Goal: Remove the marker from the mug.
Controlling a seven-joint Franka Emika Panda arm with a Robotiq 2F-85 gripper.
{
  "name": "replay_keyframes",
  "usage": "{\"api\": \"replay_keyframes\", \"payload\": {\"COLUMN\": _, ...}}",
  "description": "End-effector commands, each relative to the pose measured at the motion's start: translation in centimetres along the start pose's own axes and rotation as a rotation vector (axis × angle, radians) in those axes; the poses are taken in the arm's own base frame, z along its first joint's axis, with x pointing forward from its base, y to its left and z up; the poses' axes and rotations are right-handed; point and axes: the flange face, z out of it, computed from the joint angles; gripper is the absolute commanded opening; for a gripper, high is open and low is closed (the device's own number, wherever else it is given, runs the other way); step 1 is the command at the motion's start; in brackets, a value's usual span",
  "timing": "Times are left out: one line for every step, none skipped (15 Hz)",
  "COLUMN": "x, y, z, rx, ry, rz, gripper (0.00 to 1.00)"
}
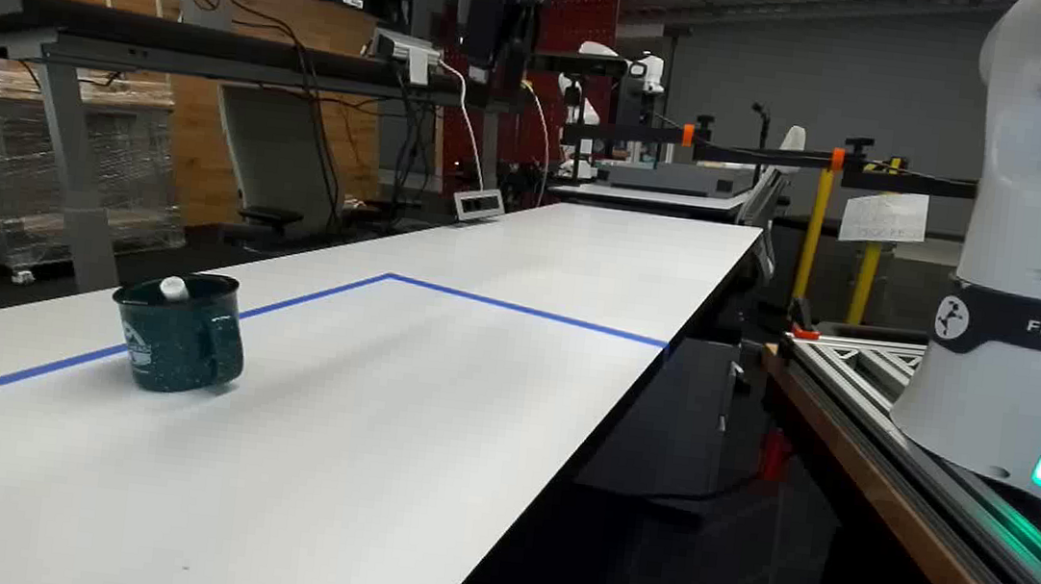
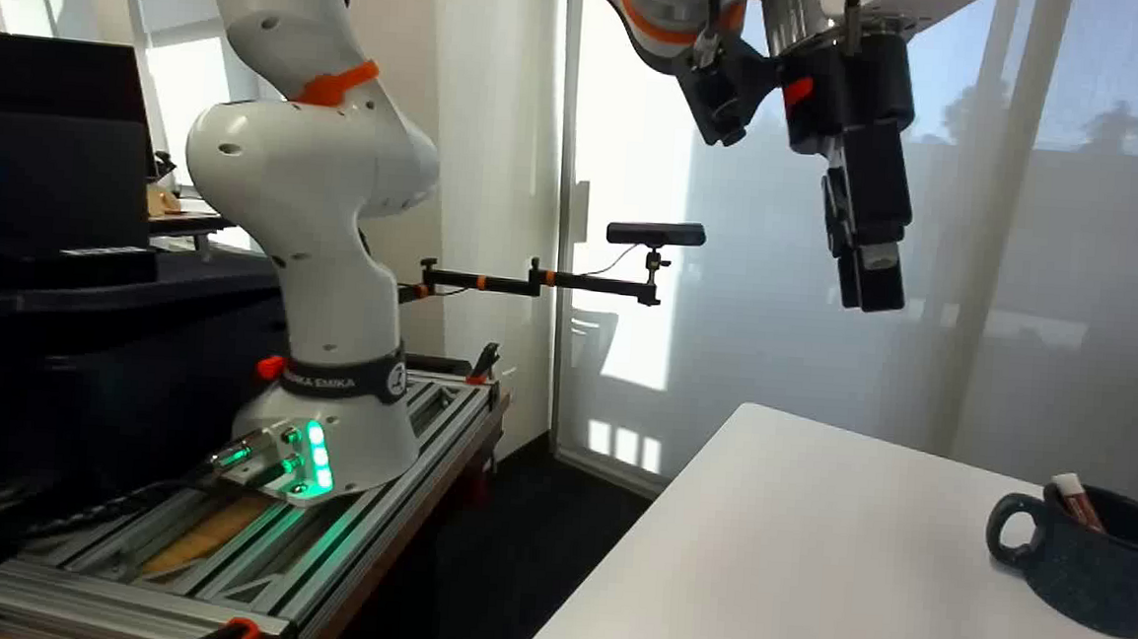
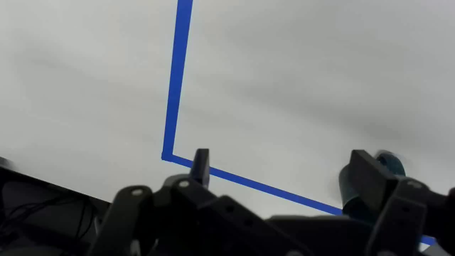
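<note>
The dark teal mug [image 1: 176,343] stands upright on the white table and also shows in an exterior view [image 2: 1102,574] at the right edge. The marker stands tilted inside it. Its pale end [image 1: 175,288] pokes up at the rim, and an exterior view shows its pale tip and reddish body [image 2: 1081,504] leaning on the handle side; its lower part is hidden. My gripper [image 2: 872,294] hangs high above the table, apart from the mug. In the wrist view the gripper [image 3: 280,153] is open with nothing between its fingers. The right finger partly covers the mug [image 3: 348,185]; the marker is hidden there.
Blue tape [image 1: 528,310] marks lines on the white table [image 1: 349,448], and the mug stands by one line. A small white box [image 1: 478,204] sits at the table's far edge. A camera on a black bar [image 2: 655,233] stands beyond the robot base.
</note>
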Motion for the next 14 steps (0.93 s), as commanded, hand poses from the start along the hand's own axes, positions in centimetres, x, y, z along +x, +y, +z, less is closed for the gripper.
{"api": "replay_keyframes", "payload": {"x": 0.0, "y": 0.0, "z": 0.0, "rx": 0.000, "ry": -0.001, "rz": 0.000, "gripper": 1.00}}
{"api": "replay_keyframes", "payload": {"x": 0.3, "y": 0.0, "z": 0.5, "rx": 0.012, "ry": -0.014, "rz": 0.021, "gripper": 1.00}}
{"api": "replay_keyframes", "payload": {"x": 0.6, "y": 0.1, "z": 1.1, "rx": 0.021, "ry": -0.023, "rz": 0.041, "gripper": 1.00}}
{"api": "replay_keyframes", "payload": {"x": 0.9, "y": 0.2, "z": 1.9, "rx": 0.035, "ry": -0.042, "rz": 0.057, "gripper": 1.00}}
{"api": "replay_keyframes", "payload": {"x": 1.1, "y": 0.2, "z": 2.5, "rx": 0.047, "ry": -0.053, "rz": 0.068, "gripper": 1.00}}
{"api": "replay_keyframes", "payload": {"x": 1.5, "y": 0.1, "z": 3.3, "rx": 0.066, "ry": -0.078, "rz": 0.087, "gripper": 1.00}}
{"api": "replay_keyframes", "payload": {"x": 2.0, "y": -0.1, "z": 4.1, "rx": 0.087, "ry": -0.094, "rz": 0.114, "gripper": 1.00}}
{"api": "replay_keyframes", "payload": {"x": 2.5, "y": -0.2, "z": 4.9, "rx": 0.113, "ry": -0.118, "rz": 0.139, "gripper": 1.00}}
{"api": "replay_keyframes", "payload": {"x": 3.2, "y": -0.5, "z": 5.6, "rx": 0.144, "ry": -0.139, "rz": 0.169, "gripper": 1.00}}
{"api": "replay_keyframes", "payload": {"x": 3.9, "y": -0.7, "z": 6.1, "rx": 0.177, "ry": -0.149, "rz": 0.200, "gripper": 1.00}}
{"api": "replay_keyframes", "payload": {"x": 4.7, "y": -0.9, "z": 6.7, "rx": 0.213, "ry": -0.170, "rz": 0.235, "gripper": 1.00}}
{"api": "replay_keyframes", "payload": {"x": 5.6, "y": -1.2, "z": 7.1, "rx": 0.246, "ry": -0.190, "rz": 0.271, "gripper": 1.00}}
{"api": "replay_keyframes", "payload": {"x": 6.5, "y": -1.3, "z": 7.5, "rx": 0.274, "ry": -0.199, "rz": 0.307, "gripper": 1.00}}
{"api": "replay_keyframes", "payload": {"x": 7.6, "y": -1.5, "z": 7.9, "rx": 0.310, "ry": -0.226, "rz": 0.343, "gripper": 1.00}}
